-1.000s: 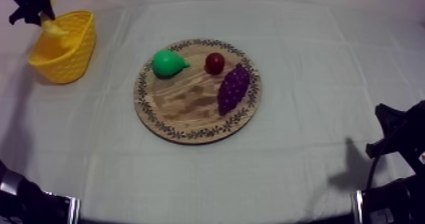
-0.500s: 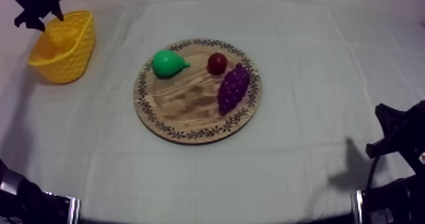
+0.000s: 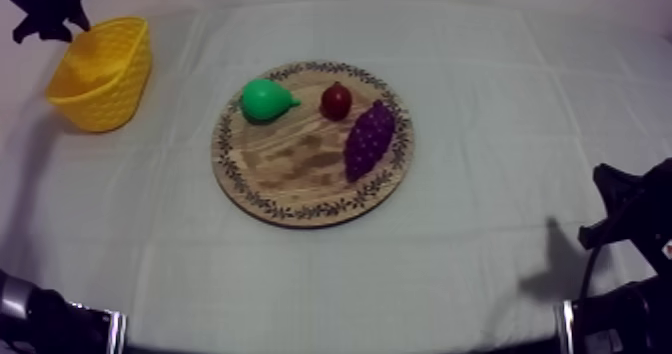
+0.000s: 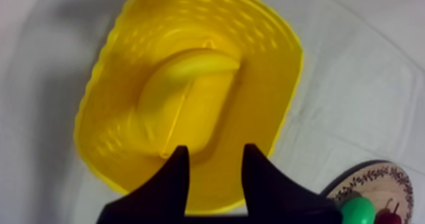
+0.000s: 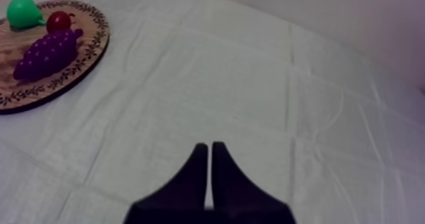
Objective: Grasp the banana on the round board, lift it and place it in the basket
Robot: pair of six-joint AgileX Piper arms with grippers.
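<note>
**Banana [image 4: 184, 90] lying in the yellow basket [image 4: 269, 62], left claw [image 4: 215, 152] open above it**

The banana is seen on the floor of the yellow basket, enclosed by the basket's walls and touched by neither finger. The left claw is held above the basket with its two black fingers spread apart. Nothing is gripped between them, and the basket floor is seen through the gap.

From above, the basket is found at the far left of the table [image 3: 500, 68], which is covered by a grey-white cloth [image 3: 470, 268]. The left claw is placed just over the basket's far rim. The basket is set well apart from the wooden board [image 3: 290, 168], which is laid near the middle of the table.

Three toy fruits are carried by the board. A pear [image 3: 265, 100] is set at its far left, and a small red fruit [image 3: 336, 101] lies near the pear. A bunch of grapes [image 3: 368, 140] is stretched along the right side, just beside the red fruit. Whether those two touch cannot be told.

The right claw [image 5: 210, 147] is held low over bare cloth at the right side, well apart from the board. Its fingers are pressed together into a narrow wedge, and nothing is held.
</note>
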